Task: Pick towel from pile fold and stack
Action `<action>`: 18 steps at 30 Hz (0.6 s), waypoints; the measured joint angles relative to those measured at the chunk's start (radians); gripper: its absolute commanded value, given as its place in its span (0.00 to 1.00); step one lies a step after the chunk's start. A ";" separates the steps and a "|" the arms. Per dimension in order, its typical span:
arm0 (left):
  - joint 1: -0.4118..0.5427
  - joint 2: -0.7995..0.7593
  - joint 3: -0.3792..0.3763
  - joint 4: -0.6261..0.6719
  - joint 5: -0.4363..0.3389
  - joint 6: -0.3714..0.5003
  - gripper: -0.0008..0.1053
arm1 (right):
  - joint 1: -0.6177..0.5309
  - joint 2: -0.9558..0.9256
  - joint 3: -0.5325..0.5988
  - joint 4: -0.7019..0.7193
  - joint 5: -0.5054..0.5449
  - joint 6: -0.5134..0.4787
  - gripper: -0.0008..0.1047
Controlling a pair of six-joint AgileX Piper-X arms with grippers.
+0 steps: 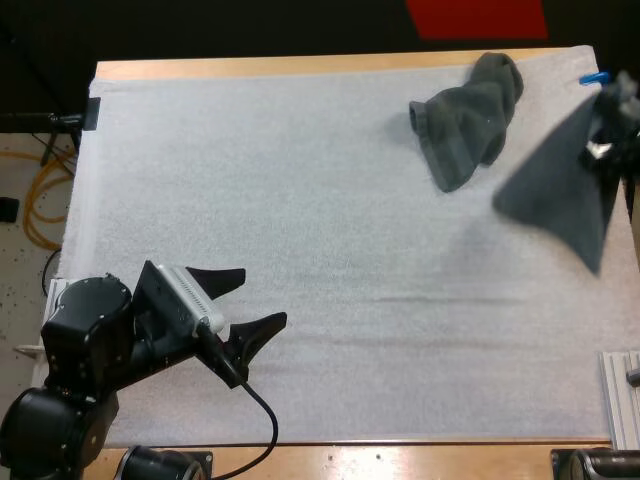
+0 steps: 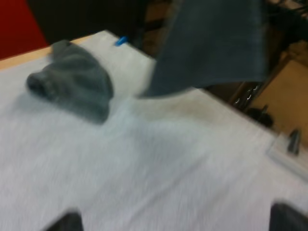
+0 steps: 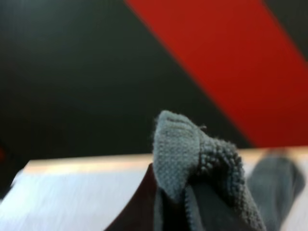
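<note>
So the wooden table [image 1: 300,68] is nearly all covered by the white mat [image 1: 300,200], and both dark grey-green towels are over on the far right part of it.

The bigger-looking one is the hanging towel [image 1: 560,195], up in the air by the mat's right edge. It's spread fairly flat, kind of a triangle. The top is narrow and bunched at the far right, and it widens as it drops. One corner sticks out toward the middle of the mat and the lowest tip points at the near side, so its long axis runs from the pinched top down to that tip. From the left wrist camera its lower edge looks clear of the mat.

The crumpled towel [image 1: 468,118] lies on the mat right by the far edge, near the hanging one but not touching it. It's a lumpy heap, longer than wide, slanting from the far edge back toward the near side, with a rolled-up end facing left.

The left jaws are spread wide with nothing between them. They sit over the near left part of the mat, pointing toward the right, well apart from both towels.

The right jaws are pinching the hanging towel's bunched top. The right wrist camera shows the nubby weave gathered up right there, with the crumpled towel [image 3: 276,178] beyond it.
</note>
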 measured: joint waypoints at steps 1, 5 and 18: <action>0.000 0.000 0.000 0.015 -0.005 0.006 0.70 | 0.014 -0.004 0.001 0.043 -0.002 0.000 0.01; 0.000 0.000 0.000 0.042 -0.009 0.019 0.70 | 0.100 0.002 0.052 0.131 -0.003 0.002 0.01; 0.000 0.000 0.000 0.042 -0.016 0.030 0.70 | 0.636 0.237 0.193 -0.166 0.113 0.205 0.01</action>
